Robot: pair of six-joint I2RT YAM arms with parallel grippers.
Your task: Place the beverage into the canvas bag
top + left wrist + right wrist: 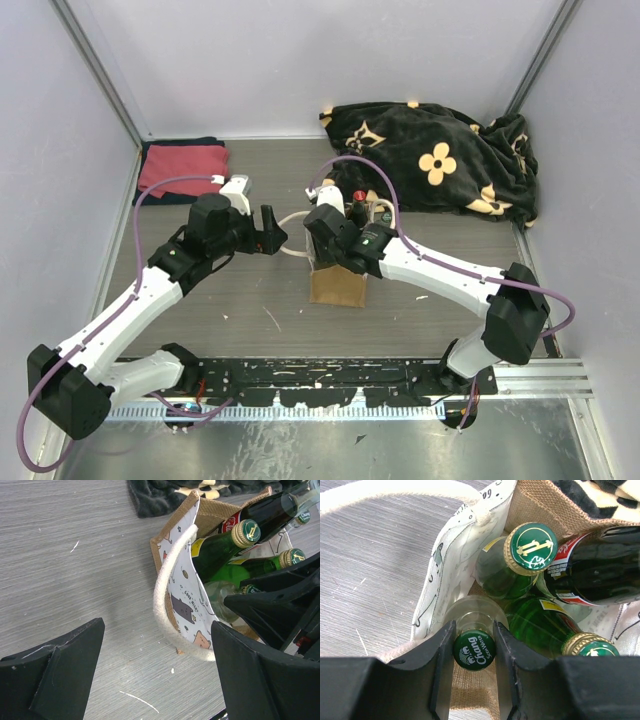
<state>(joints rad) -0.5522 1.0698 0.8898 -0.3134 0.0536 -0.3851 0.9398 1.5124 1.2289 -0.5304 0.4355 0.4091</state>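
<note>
Beverage (474,650), top view first?

Hidden beneath right gripper (338,232). Gripper low over mouth of canvas bag (337,287), bag upright on table (250,300). Left gripper (270,230) just beside bag, at handle side. Red towel (182,167) and flowered black blanket (440,155) well beyond both grippers.

Left wrist?

Left fingers (60,670) spread wide, gripping nothing. Bare table, cream handle (157,590) and printed bag lining in the gap ahead of them; contact with handle impossible to tell. Bag mouth just ahead of fingertips and off to one side. Clear beverage bottle inside, low among green bottles (217,552), dark red-labelled bottle (270,510) leaning above. Black fingers of right gripper directly over it.

Right wrist?

Clamped on the beverage's neck, green cap pinched between both fingers (442,665). Clear shoulder of bottle just past fingertips, down inside bag, pressed against printed lining (450,555). Two green bottles next beyond, touching it. Dark bottle farther off, lying aslant against burlap wall.
</note>
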